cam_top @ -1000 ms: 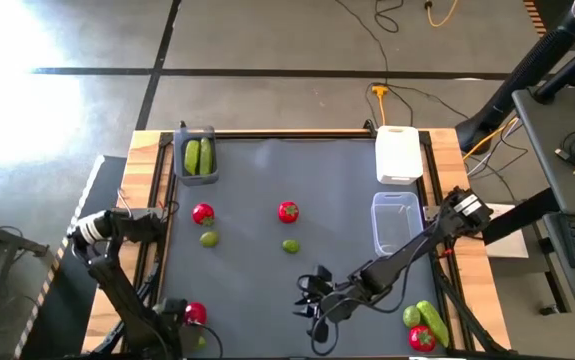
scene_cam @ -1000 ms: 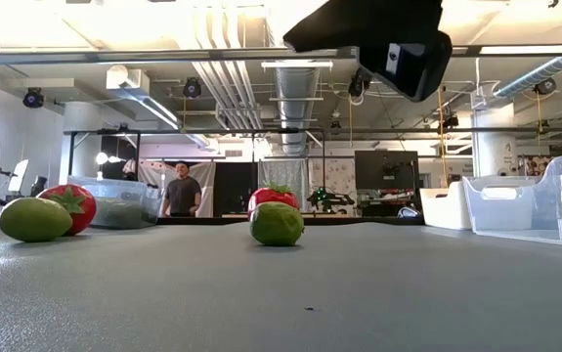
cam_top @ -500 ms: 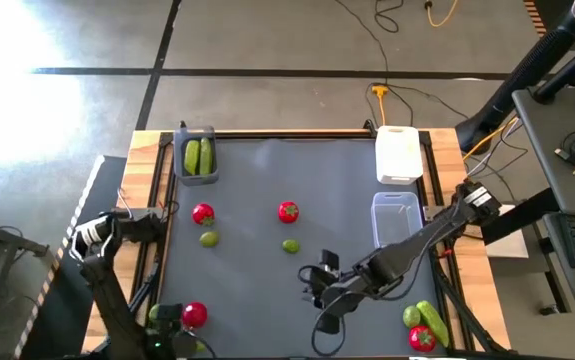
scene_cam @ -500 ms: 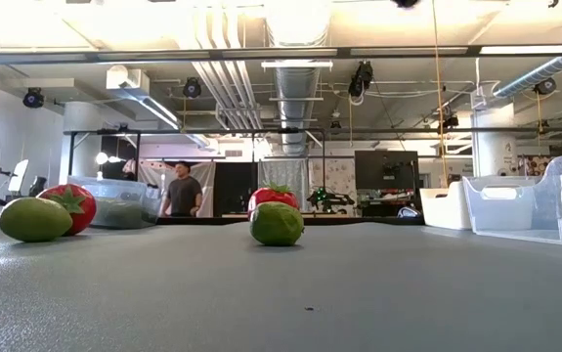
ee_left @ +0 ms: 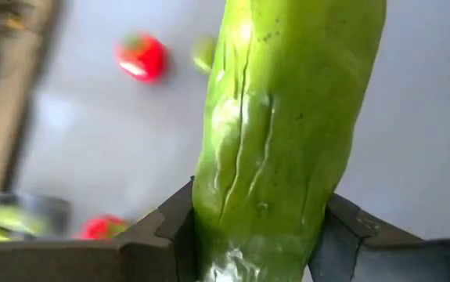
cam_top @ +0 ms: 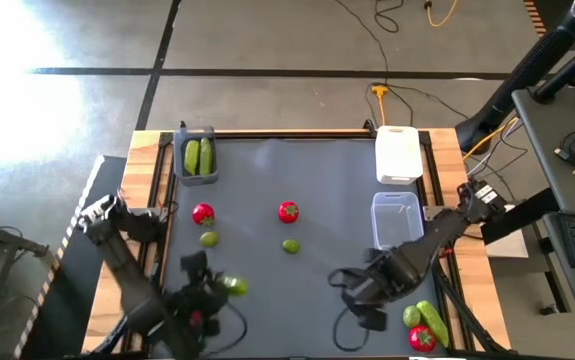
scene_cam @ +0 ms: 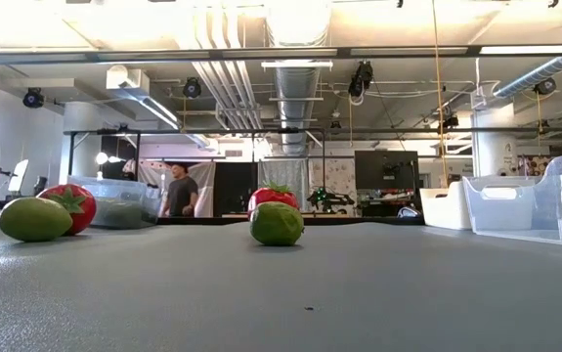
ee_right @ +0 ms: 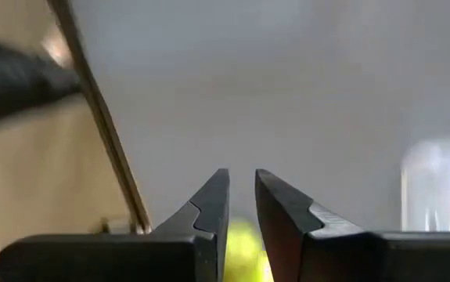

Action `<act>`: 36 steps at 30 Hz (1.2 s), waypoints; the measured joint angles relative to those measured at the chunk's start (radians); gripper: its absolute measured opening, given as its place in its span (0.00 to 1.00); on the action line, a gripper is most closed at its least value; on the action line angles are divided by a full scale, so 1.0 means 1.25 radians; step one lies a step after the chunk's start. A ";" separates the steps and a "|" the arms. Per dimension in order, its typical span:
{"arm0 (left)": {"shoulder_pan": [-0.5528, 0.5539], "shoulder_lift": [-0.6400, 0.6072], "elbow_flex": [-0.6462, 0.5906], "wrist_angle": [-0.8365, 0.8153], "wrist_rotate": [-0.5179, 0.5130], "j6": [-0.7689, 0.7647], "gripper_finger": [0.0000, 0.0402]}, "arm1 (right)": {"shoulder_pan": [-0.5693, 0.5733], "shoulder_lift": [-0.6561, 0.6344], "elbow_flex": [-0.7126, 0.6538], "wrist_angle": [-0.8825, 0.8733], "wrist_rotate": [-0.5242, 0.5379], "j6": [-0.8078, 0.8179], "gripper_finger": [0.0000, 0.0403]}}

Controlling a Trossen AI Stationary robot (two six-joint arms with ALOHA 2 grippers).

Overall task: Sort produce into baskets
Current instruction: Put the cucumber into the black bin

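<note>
Nearby, your left gripper [ee_left: 260, 258] clamps a cucumber [ee_left: 287, 125]; tomato [cam_top: 288, 211] and lime [cam_top: 290, 245] sit mid-mat, right gripper [ee_right: 242, 211] nearly closed, empty, beside clear bin [cam_top: 395, 222].

Dark jointed arms [cam_top: 422, 250], angular fingers [ee_right: 209, 211]

Two arms, each with one pincer. Four cucumbers: one cucumber [cam_top: 233, 286] clamped in the left pincer [cam_top: 223, 285], two cucumbers [cam_top: 198, 156] in the dark grey basket [cam_top: 181, 134] well beyond it, and one more [cam_top: 432, 320] just beside the right pincer [cam_top: 345, 284]. Three tomatoes in plain sight [cam_top: 203, 213] [cam_top: 288, 211] [cam_top: 422, 338]; a fourth lies under the left arm. Three limes [cam_top: 209, 238] [cam_top: 290, 245] [cam_top: 411, 317] in plain sight. Three baskets: the dark grey one, a clear basket [cam_top: 395, 202] and a white basket [cam_top: 399, 153]. One desk [cam_top: 297, 170]. One person [scene_cam: 176, 191] stands in the room beyond.
</note>
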 joint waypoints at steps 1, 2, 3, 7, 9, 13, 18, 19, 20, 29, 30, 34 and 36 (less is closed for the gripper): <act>0.024 -0.017 -0.014 0.003 -0.027 0.006 0.37 | 0.010 0.001 -0.001 -0.038 -0.026 0.019 0.15; 0.049 -0.035 -0.030 0.001 -0.050 0.008 0.37 | 0.019 0.002 -0.002 -0.059 -0.051 0.032 0.16; 0.077 -0.051 -0.048 -0.003 -0.072 0.011 0.37 | 0.029 0.001 -0.002 -0.064 -0.063 0.036 0.16; 0.199 -0.129 -0.142 0.002 -0.107 0.045 0.38 | 0.075 -0.007 -0.002 -0.064 -0.033 0.057 0.22; 0.274 -0.178 -0.197 0.021 -0.102 0.081 0.38 | 0.097 -0.013 -0.002 -0.078 -0.021 0.088 0.26; 0.454 -0.289 -0.333 0.124 -0.049 0.182 0.38 | 0.135 -0.025 -0.002 -0.127 0.004 0.167 0.38; 0.771 -0.417 -0.501 0.268 0.055 0.248 0.38 | 0.177 -0.033 -0.002 -0.188 0.091 0.309 0.53; 0.843 -0.436 -0.531 0.295 0.073 0.259 0.38 | 0.185 -0.033 -0.002 -0.192 0.100 0.335 0.56; 0.917 -0.452 -0.558 0.321 0.087 0.271 0.38 | 0.193 -0.033 -0.003 -0.192 0.107 0.355 0.59; 1.420 -0.431 -0.662 0.541 0.298 0.390 0.38 | 0.248 -0.088 -0.127 -0.150 0.116 0.551 0.71; 1.448 -0.420 -0.663 0.545 0.322 0.391 0.38 | 0.254 -0.104 -0.147 -0.134 0.114 0.582 0.71; 1.490 -0.381 -0.661 0.595 0.340 0.398 0.38 | 0.268 -0.169 -0.219 -0.062 0.102 0.713 0.70; 1.488 -0.358 -0.661 0.618 0.321 0.375 0.38 | 0.275 -0.193 -0.251 -0.049 0.079 0.766 0.71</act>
